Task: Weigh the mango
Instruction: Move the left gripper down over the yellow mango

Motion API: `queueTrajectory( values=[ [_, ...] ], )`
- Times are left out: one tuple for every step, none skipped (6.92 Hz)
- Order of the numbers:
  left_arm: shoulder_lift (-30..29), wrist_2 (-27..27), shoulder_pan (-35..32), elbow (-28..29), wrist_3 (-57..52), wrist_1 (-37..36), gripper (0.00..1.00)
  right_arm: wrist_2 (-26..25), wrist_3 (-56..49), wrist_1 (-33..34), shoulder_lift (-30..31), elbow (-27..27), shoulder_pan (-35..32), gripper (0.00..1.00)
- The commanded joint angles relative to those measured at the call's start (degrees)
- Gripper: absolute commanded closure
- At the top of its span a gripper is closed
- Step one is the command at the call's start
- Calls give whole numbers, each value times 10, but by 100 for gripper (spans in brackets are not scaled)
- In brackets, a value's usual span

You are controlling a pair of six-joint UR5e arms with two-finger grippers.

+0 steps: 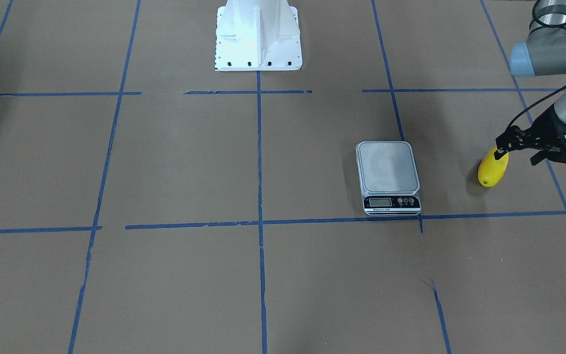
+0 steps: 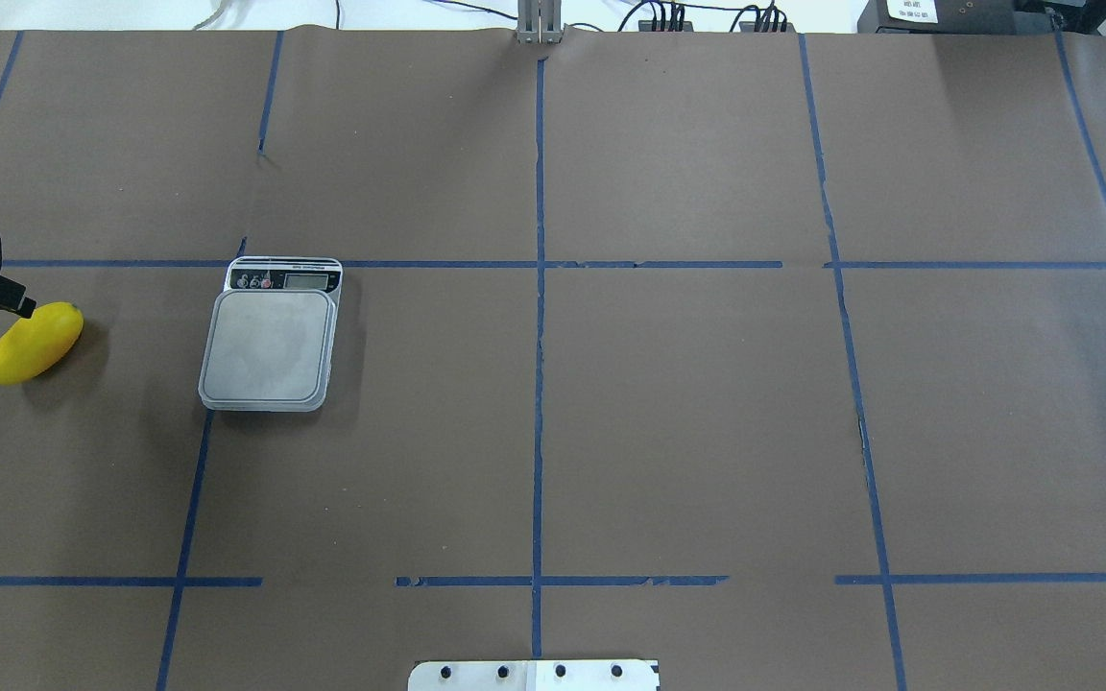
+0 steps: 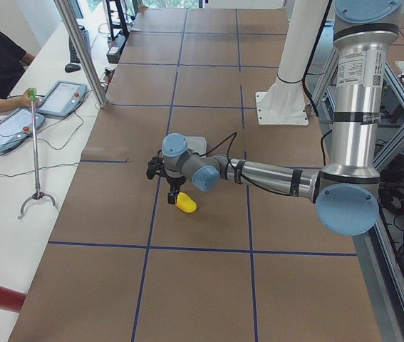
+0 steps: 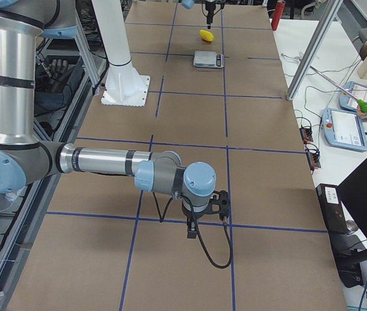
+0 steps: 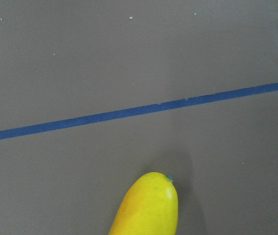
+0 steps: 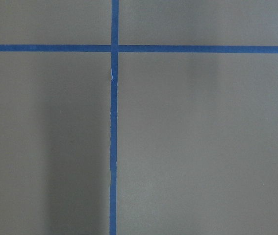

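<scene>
The yellow mango [image 1: 493, 169] lies on the brown table, to the robot's left of the scale; it also shows in the overhead view [image 2: 33, 343] and at the bottom of the left wrist view [image 5: 148, 205]. The scale [image 1: 387, 167] has a bare silver plate and a small display. My left gripper [image 1: 518, 156] hovers over the mango's near end, open and empty, with one fingertip [image 2: 13, 299] above the fruit. My right gripper [image 4: 204, 210] shows only in the exterior right view, low over bare table far from the scale; it is open.
The white robot base [image 1: 258, 34] stands at the table's robot side. Blue tape lines [image 2: 539, 288] grid the brown paper. Operators' tablets [image 3: 16, 117] and a stand sit on the side bench.
</scene>
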State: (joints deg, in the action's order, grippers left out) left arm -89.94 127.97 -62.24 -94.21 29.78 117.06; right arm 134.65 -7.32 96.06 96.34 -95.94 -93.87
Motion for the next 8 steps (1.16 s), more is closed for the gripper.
queueTrajectory(
  values=[
    [2, -11, 39, 34, 8, 24, 0, 0, 0, 0, 0, 1, 0, 0],
    [2, -14, 47, 43, 9, 34, 0, 0, 0, 0, 0, 1, 0, 0],
    [0, -14, 48, 48, 9, 34, 0, 0, 0, 0, 0, 0, 0, 0],
    [-5, -14, 51, 62, 9, 43, 0, 0, 0, 0, 0, 0, 0, 0],
    [-5, -13, 54, 66, 10, 53, 0, 0, 0, 0, 0, 1, 0, 0],
    [-9, -13, 55, 72, 10, 54, 0, 0, 0, 0, 0, 1, 0, 0],
    [-13, -13, 56, 77, 10, 54, 5, 0, 0, 0, 0, 1, 0, 0],
    [-13, -13, 56, 76, 8, 54, 70, 0, 0, 0, 0, 0, 0, 0]
  ],
)
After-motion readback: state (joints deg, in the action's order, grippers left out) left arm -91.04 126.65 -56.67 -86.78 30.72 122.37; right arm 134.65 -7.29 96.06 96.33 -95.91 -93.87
